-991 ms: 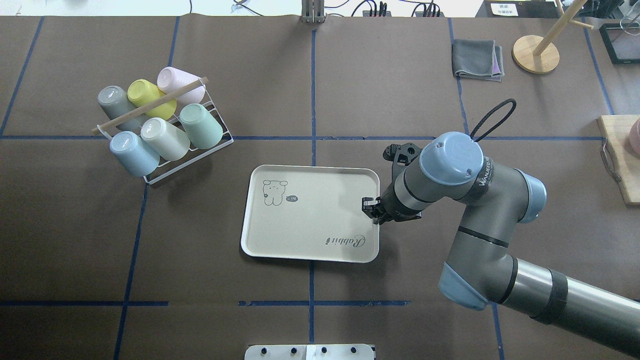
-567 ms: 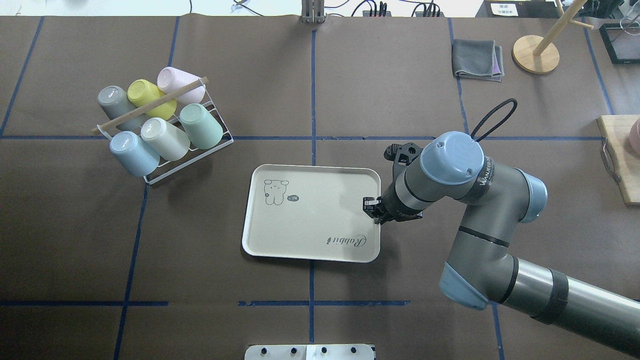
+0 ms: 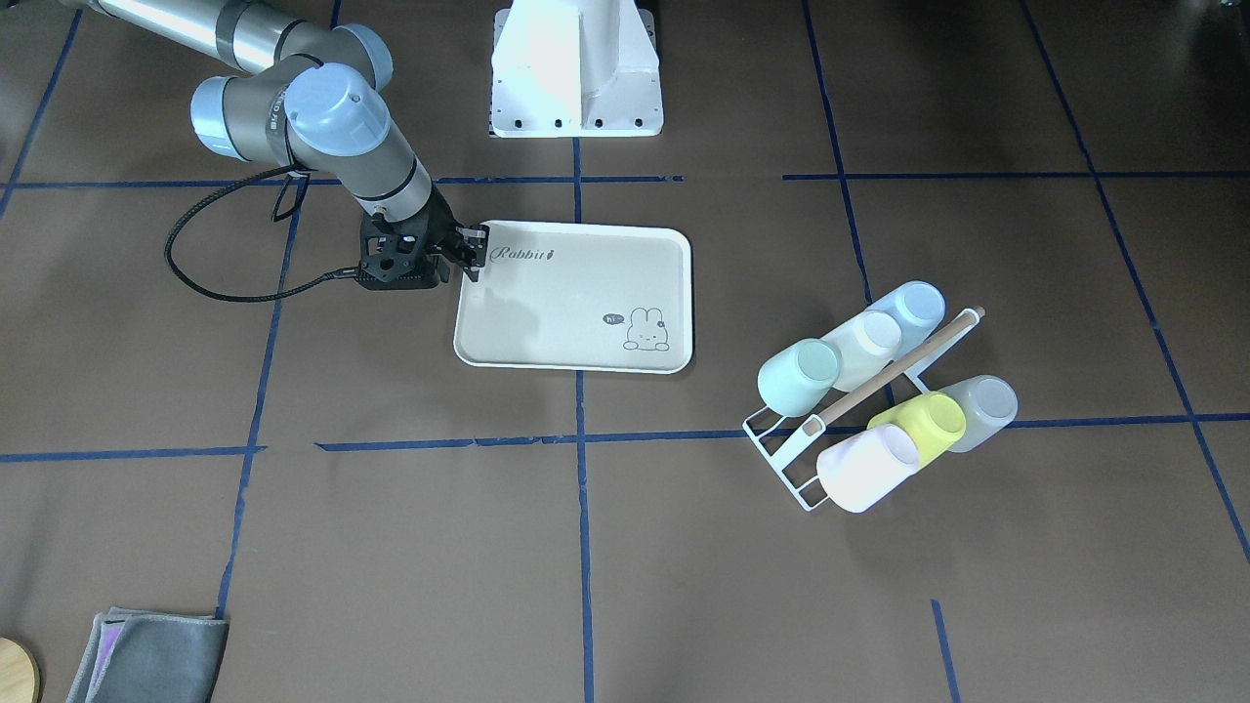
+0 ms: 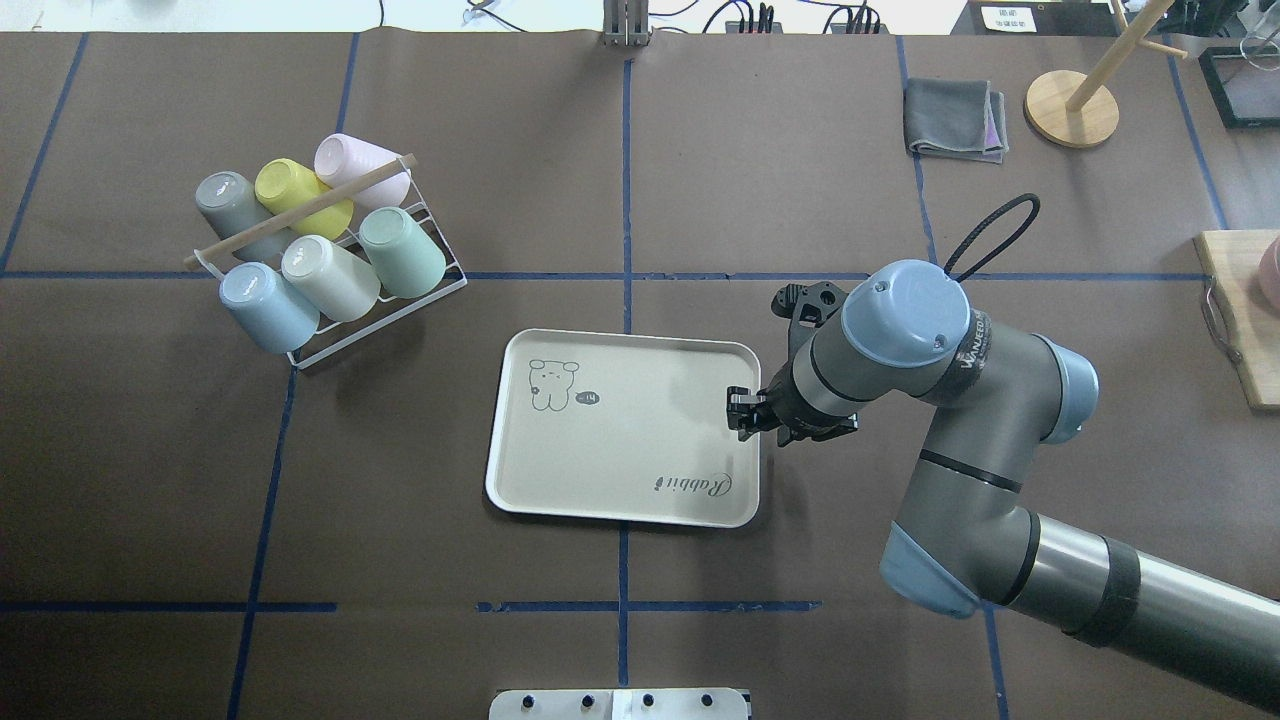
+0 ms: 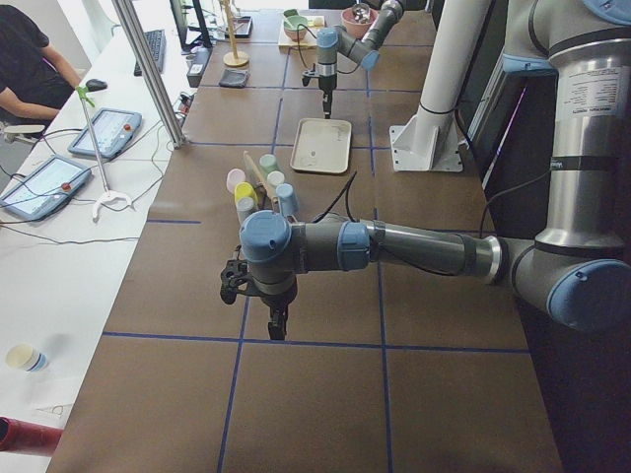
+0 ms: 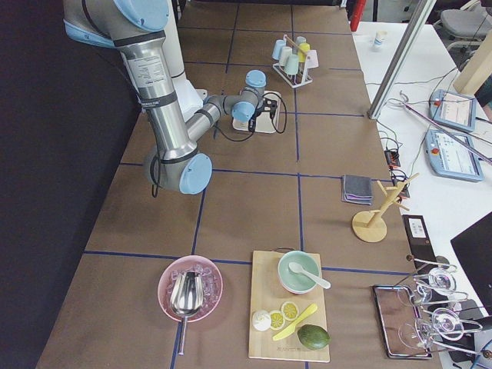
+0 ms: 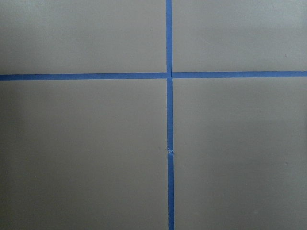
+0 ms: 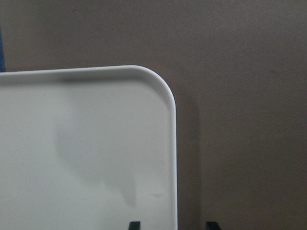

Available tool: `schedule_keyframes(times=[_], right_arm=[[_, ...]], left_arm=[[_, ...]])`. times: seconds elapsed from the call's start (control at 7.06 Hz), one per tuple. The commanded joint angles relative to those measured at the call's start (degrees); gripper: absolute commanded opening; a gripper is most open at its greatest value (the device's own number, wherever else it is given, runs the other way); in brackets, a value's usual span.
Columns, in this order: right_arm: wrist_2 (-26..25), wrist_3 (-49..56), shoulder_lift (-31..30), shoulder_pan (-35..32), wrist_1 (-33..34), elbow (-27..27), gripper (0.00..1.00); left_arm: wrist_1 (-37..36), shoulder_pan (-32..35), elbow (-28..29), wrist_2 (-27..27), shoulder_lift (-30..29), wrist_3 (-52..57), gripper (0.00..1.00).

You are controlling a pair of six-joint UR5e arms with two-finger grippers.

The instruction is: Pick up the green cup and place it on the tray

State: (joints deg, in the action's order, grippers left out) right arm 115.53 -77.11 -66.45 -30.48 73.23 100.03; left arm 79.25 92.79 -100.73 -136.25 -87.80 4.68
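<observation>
A robotics lab: blue tape grid [image 4: 625, 200] on the table [image 4: 150, 480], teach pendants [image 5: 104, 133] beside an operator [image 5: 30, 59].

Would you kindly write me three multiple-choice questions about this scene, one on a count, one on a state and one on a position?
1. How many cups sit in the wire rack?
A) four
B) five
C) six

2. What is the state of the green cup?
A) resting in the wire rack, ungripped
B) lifted in the air
C) stacked inside another cup

3. Where is the right end effector?
A) over the wire rack
B) at the rim of the tray, near its "Rabbit" script
C) touching the green cup

Answers:
1 C: grey, yellow, pink, blue, cream and green cups are all there.
2 A: it lies in the rack with no arm near it.
3 B: the wrist view shows the rim between its open fingers.
</observation>
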Motion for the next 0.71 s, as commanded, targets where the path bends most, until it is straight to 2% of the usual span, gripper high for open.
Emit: schedule_keyframes(times=[0.0, 0.14, 0.28, 0.42, 0.57], right_arm=[[0.57, 0.03, -3.57, -2.30, 0.25, 5.58, 1.00], [1.70, 0.03, -5.77, -4.57, 1.12, 8.05, 1.00], [3.72, 0.11, -7.45, -7.72, 2.09, 9.64, 1.00], [5.22, 0.55, -9.12, -9.84, 2.10, 10.70, 1.00], [5.32, 3.25, -11.40, -10.74, 2.10, 11.58, 1.00]], left_arm=[[3.51, -1.02, -2.26, -1.20, -0.01, -0.02, 1.00], [5.55, -1.90, -4.71, -4.52, 0.69, -0.46, 1.00], [6.26, -4.34, -8.30, -4.29, 0.26, -0.12, 1.00], [5.92, -11.59, -14.52, -2.28, -0.18, -0.29, 1.00], [5.83, -18.19, -20.32, 8.26, -0.62, -0.29, 1.00]])
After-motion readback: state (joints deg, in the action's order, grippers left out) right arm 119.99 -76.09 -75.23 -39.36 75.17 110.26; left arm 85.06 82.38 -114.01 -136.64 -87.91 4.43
